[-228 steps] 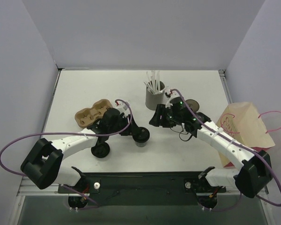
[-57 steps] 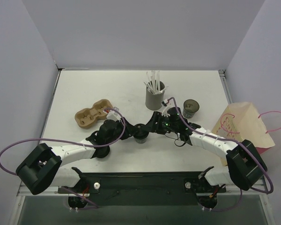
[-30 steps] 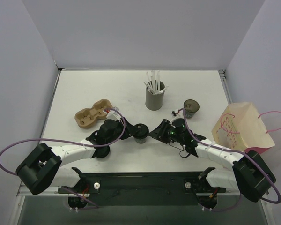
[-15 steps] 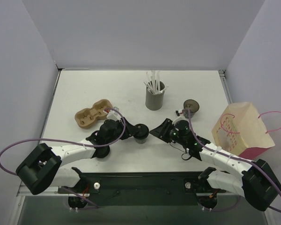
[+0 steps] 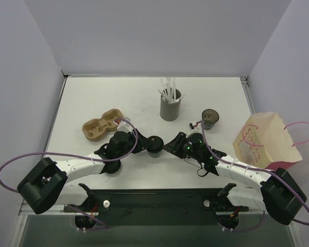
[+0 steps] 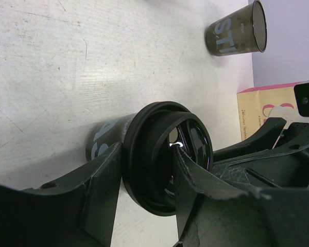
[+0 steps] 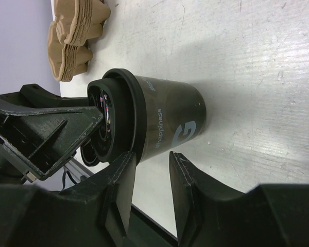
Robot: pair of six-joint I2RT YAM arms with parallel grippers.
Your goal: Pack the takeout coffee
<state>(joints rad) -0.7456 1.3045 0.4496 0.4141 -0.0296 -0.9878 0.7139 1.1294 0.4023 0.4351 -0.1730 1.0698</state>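
The takeout coffee cup (image 5: 154, 146) is dark and stands upright mid-table with a black lid on it. It also shows in the left wrist view (image 6: 105, 136) and the right wrist view (image 7: 170, 121). My left gripper (image 5: 146, 144) reaches in from the left and is shut on the lid (image 6: 167, 159), one finger on each side of its rim (image 6: 147, 154). My right gripper (image 5: 171, 143) is mostly closed and empty (image 7: 150, 157). Its fingertips sit just short of the cup's right side and do not touch it.
A second dark cup (image 5: 210, 118) stands open at the back right, also in the left wrist view (image 6: 237, 31). The grey straw holder (image 5: 170, 105) is behind. A brown cup carrier (image 5: 100, 125) is at the left and a paper bag (image 5: 268, 140) at the right. A loose black lid (image 5: 110, 165) lies under my left arm.
My right gripper, which was against the cup's lid two seconds ago, has moved lower and closed further. My left gripper and the cup have stayed put.
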